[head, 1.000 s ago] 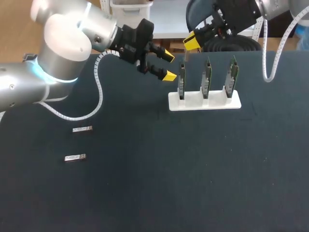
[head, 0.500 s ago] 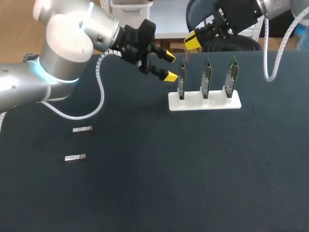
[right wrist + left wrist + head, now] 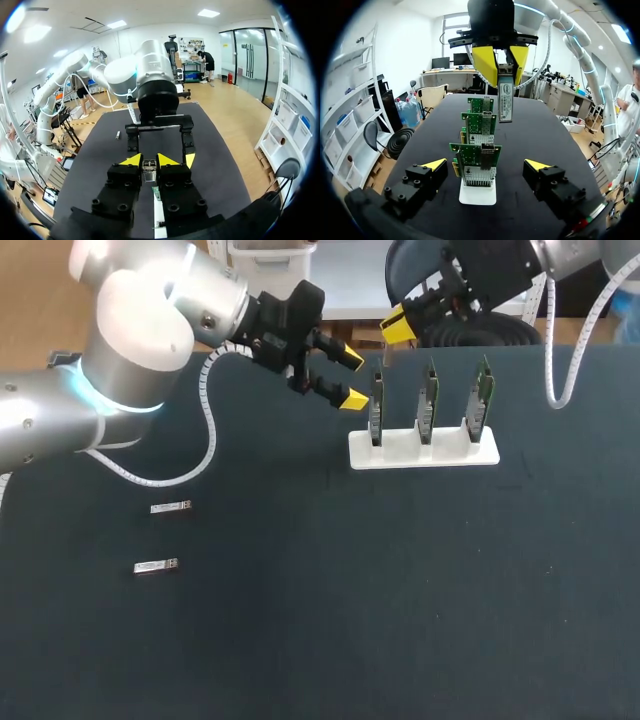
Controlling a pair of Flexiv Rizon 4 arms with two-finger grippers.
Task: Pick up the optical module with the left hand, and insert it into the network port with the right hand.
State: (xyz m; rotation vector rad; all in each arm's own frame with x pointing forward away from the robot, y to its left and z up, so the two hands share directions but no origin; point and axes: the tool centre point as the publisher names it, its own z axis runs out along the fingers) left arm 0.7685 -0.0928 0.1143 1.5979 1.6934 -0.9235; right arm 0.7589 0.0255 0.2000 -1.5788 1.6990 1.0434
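Three cards [image 3: 427, 405] are seen upright in a white stand [image 3: 423, 450] on the dark table [image 3: 400, 590] from the head view. The left gripper [image 3: 351, 378] is held just beside the leftmost card, its fingers spread wide and empty. The right gripper [image 3: 398, 330] is placed above that card, and the module [image 3: 384, 353] is gripped in it, pointing down and apart from the card. Two spare modules [image 3: 170, 507] are laid flat on the table, well apart from the stand.

From the left wrist view, the left gripper [image 3: 486, 165] is shown wide open, with the stand [image 3: 477, 194] and the nearest of the cards [image 3: 476, 162] between its fingers but untouched. The module [image 3: 505, 100] is held upright in the right gripper [image 3: 499, 60], above the row of cards and not touching them.

From the right wrist view, the right gripper [image 3: 148, 161] is closed narrowly on the module [image 3: 148, 166], which is pinched from both sides. The left gripper [image 3: 160, 142] is seen just ahead, opened wide. One of the spare modules [image 3: 118, 134] is made out on the table [image 3: 215, 165] beyond.
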